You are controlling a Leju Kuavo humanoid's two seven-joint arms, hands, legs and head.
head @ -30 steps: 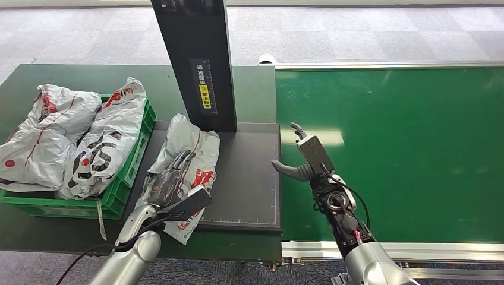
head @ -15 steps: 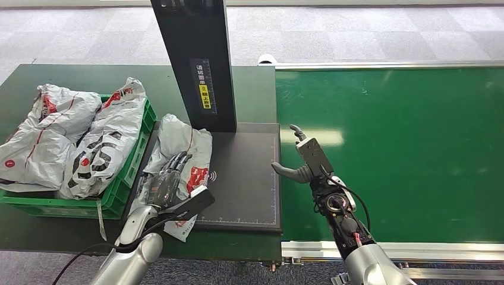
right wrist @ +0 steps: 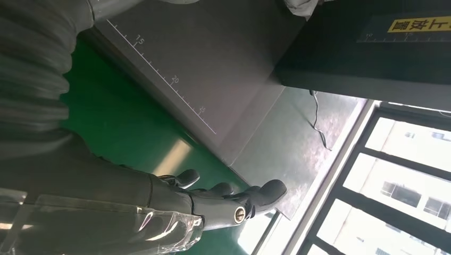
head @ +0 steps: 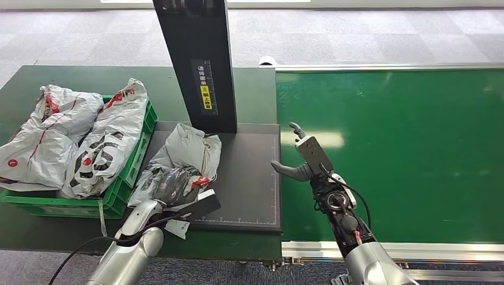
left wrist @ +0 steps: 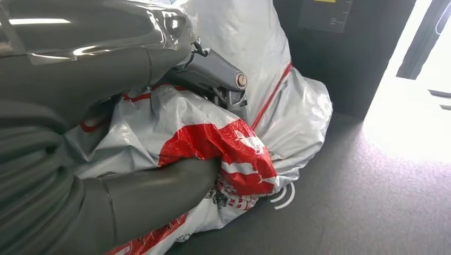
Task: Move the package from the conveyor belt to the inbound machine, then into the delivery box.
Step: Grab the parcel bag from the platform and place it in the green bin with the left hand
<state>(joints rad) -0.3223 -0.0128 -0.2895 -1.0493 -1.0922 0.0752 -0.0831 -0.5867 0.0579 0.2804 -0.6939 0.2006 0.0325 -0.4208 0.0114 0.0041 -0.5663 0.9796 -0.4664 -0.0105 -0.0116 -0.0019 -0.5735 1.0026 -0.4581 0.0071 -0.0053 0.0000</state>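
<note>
One grey-and-red package [head: 185, 155] sits lower left of centre on the dark inbound machine [head: 249, 178], left hand [head: 172, 185] curled tight around it; right hand [head: 303, 155] hangs open over the green conveyor belt [head: 404, 148], delivery box [head: 128, 178] far left

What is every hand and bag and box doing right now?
left hand: gripping the package
package: crumpled, lying on the inbound machine's pad
inbound machine: pad holds one package
right hand: open, holding nothing, over the conveyor belt's edge
conveyor belt: bare
delivery box: holds two bags
</note>
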